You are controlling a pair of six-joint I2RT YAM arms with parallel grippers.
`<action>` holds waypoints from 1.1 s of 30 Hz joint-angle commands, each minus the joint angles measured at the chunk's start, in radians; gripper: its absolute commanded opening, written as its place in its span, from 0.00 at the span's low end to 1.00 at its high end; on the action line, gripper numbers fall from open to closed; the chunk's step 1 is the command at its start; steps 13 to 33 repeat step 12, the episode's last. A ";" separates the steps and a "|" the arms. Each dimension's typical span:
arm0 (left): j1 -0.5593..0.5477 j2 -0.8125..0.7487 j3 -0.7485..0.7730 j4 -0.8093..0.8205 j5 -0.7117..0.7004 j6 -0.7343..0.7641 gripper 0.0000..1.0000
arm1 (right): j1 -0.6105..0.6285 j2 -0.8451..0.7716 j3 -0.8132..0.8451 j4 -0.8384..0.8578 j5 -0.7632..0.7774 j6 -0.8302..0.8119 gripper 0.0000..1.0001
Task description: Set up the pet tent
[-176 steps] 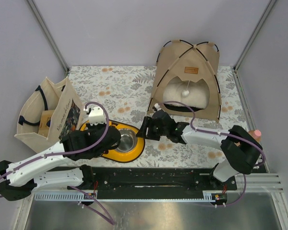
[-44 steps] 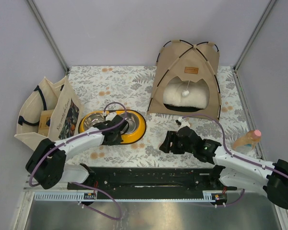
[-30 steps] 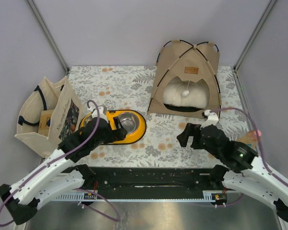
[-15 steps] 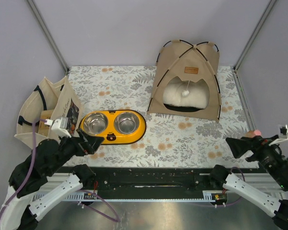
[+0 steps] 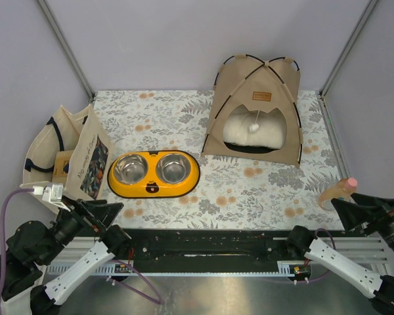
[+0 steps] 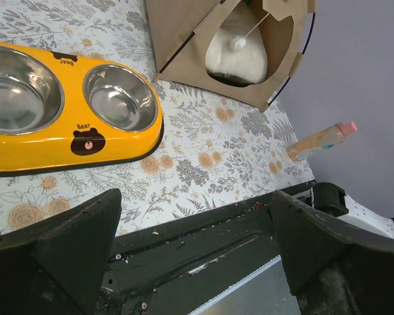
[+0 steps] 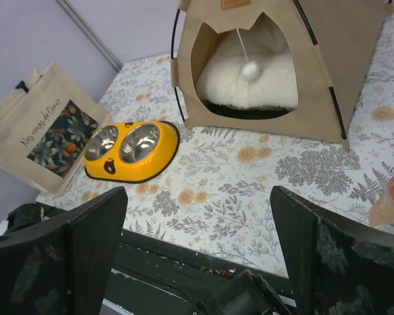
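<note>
The pet tent (image 5: 256, 108) stands upright at the back right of the floral mat: tan canvas, thin black poles, a brown label patch over the doorway. A white pompom (image 7: 250, 70) hangs on its string in front of a white fluffy cushion (image 7: 249, 88) inside. The left wrist view shows the tent (image 6: 180, 29) at its top edge. My left gripper (image 5: 98, 211) is drawn back to the near left corner, open and holding nothing (image 6: 197, 256). Open and empty too, my right gripper (image 5: 352, 210) hangs at the near right corner (image 7: 200, 252), far from the tent (image 7: 345, 65).
A yellow double bowl (image 5: 153, 174) with two steel dishes lies left of centre. A cream printed tote bag (image 5: 65, 154) stands at the left edge. A small orange bottle (image 5: 335, 191) leans near my right gripper. The black base rail (image 5: 203, 246) runs along the near edge.
Both arms have pulled back from the middle of the mat to the near corners. The tent and the yellow bowl have stayed in place over the last second.
</note>
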 commanded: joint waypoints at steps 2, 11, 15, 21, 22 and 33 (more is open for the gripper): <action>0.003 -0.045 0.023 -0.019 -0.039 0.016 0.99 | 0.007 -0.029 0.083 -0.014 -0.014 -0.039 0.99; 0.016 -0.037 0.049 -0.043 -0.053 0.011 0.99 | 0.007 -0.050 0.083 -0.013 -0.009 -0.024 1.00; 0.019 -0.037 0.054 -0.042 -0.053 0.011 0.99 | 0.007 -0.053 0.079 -0.011 -0.008 -0.022 1.00; 0.019 -0.037 0.054 -0.042 -0.053 0.011 0.99 | 0.007 -0.053 0.079 -0.011 -0.008 -0.022 1.00; 0.019 -0.037 0.054 -0.042 -0.053 0.011 0.99 | 0.007 -0.053 0.079 -0.011 -0.008 -0.022 1.00; 0.019 -0.037 0.054 -0.042 -0.053 0.011 0.99 | 0.007 -0.053 0.079 -0.011 -0.008 -0.022 1.00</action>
